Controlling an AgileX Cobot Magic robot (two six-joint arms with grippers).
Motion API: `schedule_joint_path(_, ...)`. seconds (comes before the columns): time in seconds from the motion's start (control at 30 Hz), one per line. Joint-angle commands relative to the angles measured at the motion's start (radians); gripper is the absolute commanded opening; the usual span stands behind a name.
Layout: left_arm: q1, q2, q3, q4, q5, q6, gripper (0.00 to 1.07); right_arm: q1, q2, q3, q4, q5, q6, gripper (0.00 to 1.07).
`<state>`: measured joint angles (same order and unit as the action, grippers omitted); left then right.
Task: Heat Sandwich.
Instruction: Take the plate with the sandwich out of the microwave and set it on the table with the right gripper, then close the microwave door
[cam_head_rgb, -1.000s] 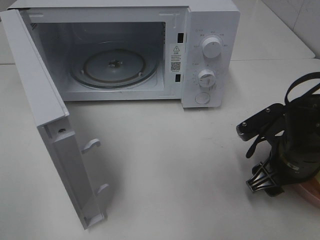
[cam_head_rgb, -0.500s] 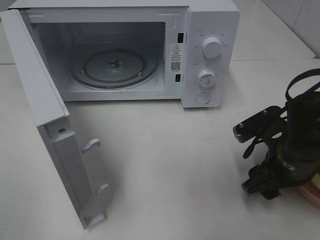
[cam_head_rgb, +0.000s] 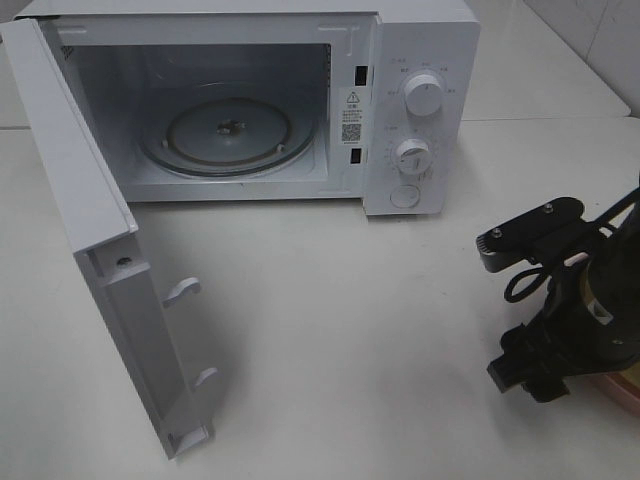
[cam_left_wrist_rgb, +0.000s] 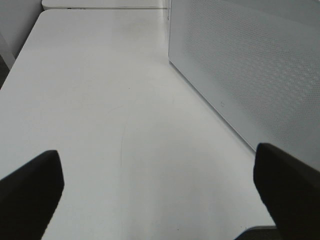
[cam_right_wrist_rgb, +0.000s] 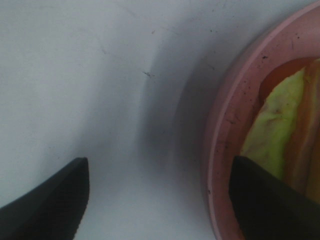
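Now, high view: white microwave oven (cam_head_rgb: 250, 100) at worktop's back edge, hinged door (cam_head_rgb: 110, 270) swung wide, glass turntable (cam_head_rgb: 228, 133) bare; right gripper (cam_head_rgb: 535, 372) low at right edge over round pink plate (cam_head_rgb: 620, 385); step judged: drawing back from plate.
Left wrist view: left gripper (cam_left_wrist_rgb: 160, 185) spread wide, empty, beside door's outer face.
Right wrist view: jaws parted, nothing held, straddling plate rim; sandwich (cam_right_wrist_rgb: 285, 135), green filling showing, on plate; next: move away from plate; open door may crowd path.

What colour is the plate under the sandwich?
Pink. The plate shows best in the right wrist view.
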<state>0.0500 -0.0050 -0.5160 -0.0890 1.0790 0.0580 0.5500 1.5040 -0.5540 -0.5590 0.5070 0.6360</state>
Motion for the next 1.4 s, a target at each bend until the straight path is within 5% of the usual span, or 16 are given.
schedule_joint_path(0.03, 0.003, -0.019, 0.001, -0.006, -0.007, 0.004, 0.98, -0.002, -0.063, 0.002, 0.071, 0.029, -0.089, 0.75)
schedule_joint_path(1.03, 0.003, -0.019, 0.001, -0.006, -0.007, 0.004, 0.98, -0.002, -0.725, 0.002, 0.569, 0.439, -0.569, 0.75)
schedule_joint_path(1.4, 0.003, -0.019, 0.001, -0.006, -0.007, 0.004, 0.98, -0.002, -0.892, 0.002, 0.589, 0.560, -0.572, 0.75)
